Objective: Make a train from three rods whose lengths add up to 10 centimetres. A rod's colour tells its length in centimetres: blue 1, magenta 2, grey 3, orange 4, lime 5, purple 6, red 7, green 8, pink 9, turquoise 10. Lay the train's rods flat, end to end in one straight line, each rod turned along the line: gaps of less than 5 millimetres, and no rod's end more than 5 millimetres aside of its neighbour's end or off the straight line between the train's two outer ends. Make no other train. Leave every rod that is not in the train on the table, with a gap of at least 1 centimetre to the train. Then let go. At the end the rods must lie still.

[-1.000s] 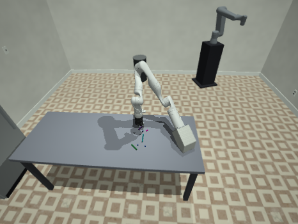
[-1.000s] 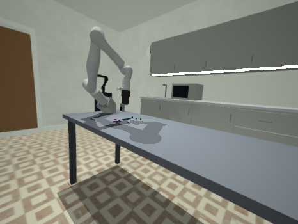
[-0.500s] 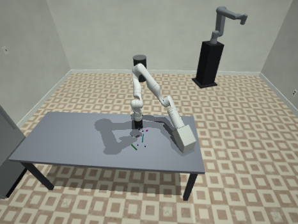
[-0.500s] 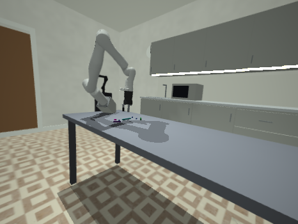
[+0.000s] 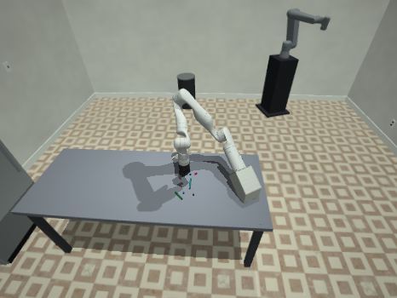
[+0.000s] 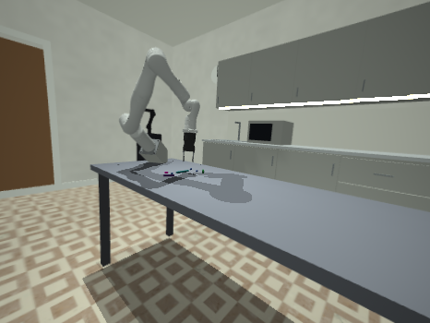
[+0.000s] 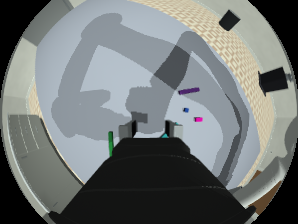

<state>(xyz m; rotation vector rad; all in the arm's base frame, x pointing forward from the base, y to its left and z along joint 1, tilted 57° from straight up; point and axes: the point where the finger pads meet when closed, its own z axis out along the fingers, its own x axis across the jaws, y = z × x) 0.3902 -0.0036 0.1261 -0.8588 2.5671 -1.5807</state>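
My gripper [image 5: 183, 172] is open and empty, pointing down a little above the grey table, over a small cluster of rods. It also shows in the exterior view [image 6: 188, 158] and in the wrist view [image 7: 148, 128]. In the wrist view a purple rod [image 7: 189, 91], a small blue rod [image 7: 186, 110] and a magenta rod [image 7: 198, 119] lie ahead of the fingers. A green rod [image 7: 111, 143] lies by the left finger and a turquoise rod [image 7: 165, 135] shows by the right finger. In the top view I see the magenta rod [image 5: 196, 174], the turquoise rod [image 5: 190, 184] and the green rod [image 5: 179, 195].
Other small blue rods [image 5: 193, 194] lie scattered near the cluster. The arm's white base block [image 5: 247, 184] stands on the table's right end. A second arm on a black pedestal [image 5: 279, 85] and a dark bin [image 5: 186, 83] stand on the floor beyond.
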